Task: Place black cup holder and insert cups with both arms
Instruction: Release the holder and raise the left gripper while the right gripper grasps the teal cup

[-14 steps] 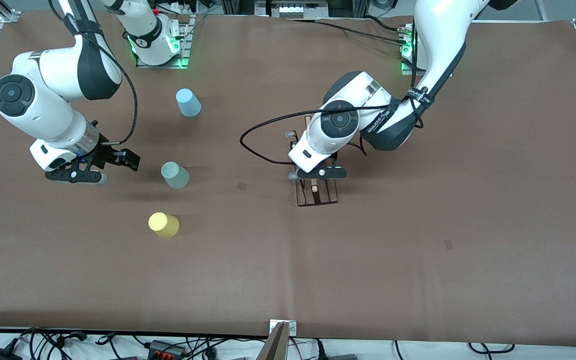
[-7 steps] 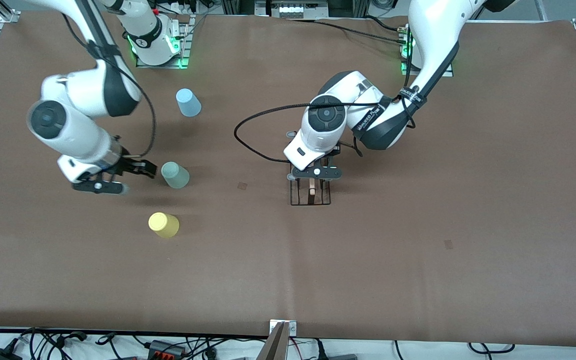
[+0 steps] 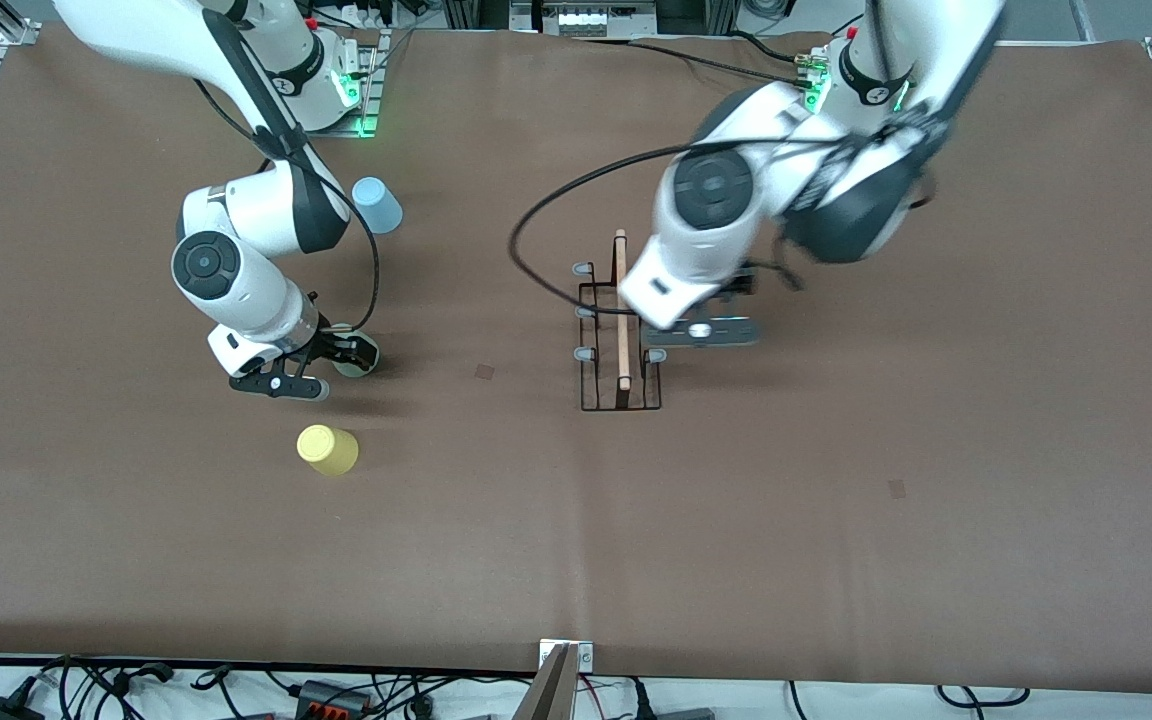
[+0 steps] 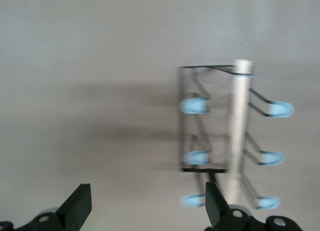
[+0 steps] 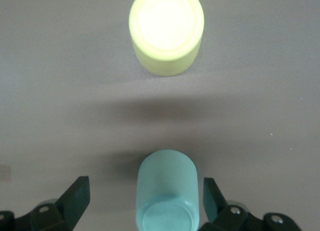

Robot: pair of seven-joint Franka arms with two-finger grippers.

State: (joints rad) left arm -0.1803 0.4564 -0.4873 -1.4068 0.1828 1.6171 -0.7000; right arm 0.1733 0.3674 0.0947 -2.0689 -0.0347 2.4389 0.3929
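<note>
Two arms, two jobs. The black cup holder (image 3: pixel 619 330) stands upright mid-table on the brown table cover (image 3: pixel 836 520), wooden handle (image 3: pixel 621 310) running toward the front cam, grey-tipped pegs (image 3: pixel 584 354) out to both sides. The left gripper (image 3: pixel 704 332) was down on the handle half a sec ago; now it's off it, hanging over the cover just beside the rack toward the left arm's end. Its wrist view shows the fingers (image 4: pixel 80 205) spread wide w/ nothing between them and the rack (image 4: pixel 235 136) standing free. So placement looks done.

The right gripper (image 3: pixel 336 358) has meanwhile swung in from the right arm's end and come down over the pale green cup (image 5: pixel 166 191). Jaws wide open, fingers still above the cup, so no grip yet. The yellow cup (image 3: pixel 327 449) sits nearer the front cam, the light blue cup (image 3: pixel 376 204) farther from it, partly hidden by the right arm's elbow; both untouched.

Judgement: task has moved from rack to cups, approx one third in. Next step is prob. closing on the green cup, then lifting it to a peg.
</note>
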